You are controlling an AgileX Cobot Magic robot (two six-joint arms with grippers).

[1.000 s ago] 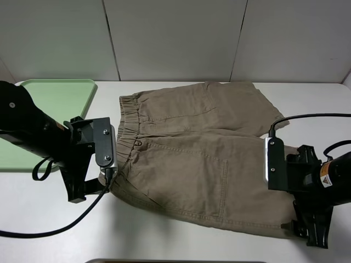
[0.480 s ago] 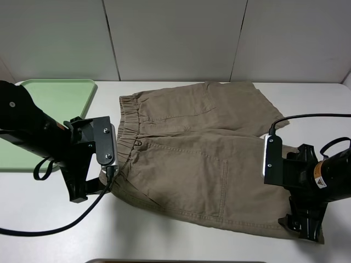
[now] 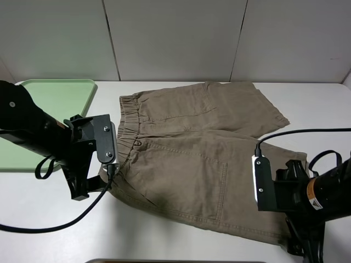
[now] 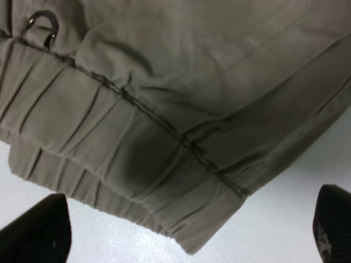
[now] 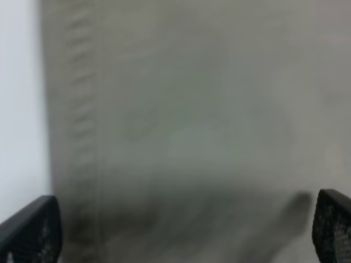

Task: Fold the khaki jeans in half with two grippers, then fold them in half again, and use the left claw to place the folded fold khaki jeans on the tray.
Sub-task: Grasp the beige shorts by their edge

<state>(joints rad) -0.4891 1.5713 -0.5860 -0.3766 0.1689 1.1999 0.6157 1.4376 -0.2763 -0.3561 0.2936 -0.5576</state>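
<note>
Tabletop (image 3: 164,241) is carrying the khaki jeans (image 3: 203,153), spread flat just beside the tray (image 3: 49,98). We are hovering the left gripper (image 4: 186,233) over the waistband corner and the right gripper (image 5: 181,227) over a leg hem. Both claws are gaping wide and empty, apparently readying the first fold.

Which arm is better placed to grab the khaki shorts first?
Right. The left gripper stands open higher up, over the waistband corner of the khaki shorts. The right gripper, also open, hangs near the leg hem, lower and closer to the cloth.
</note>
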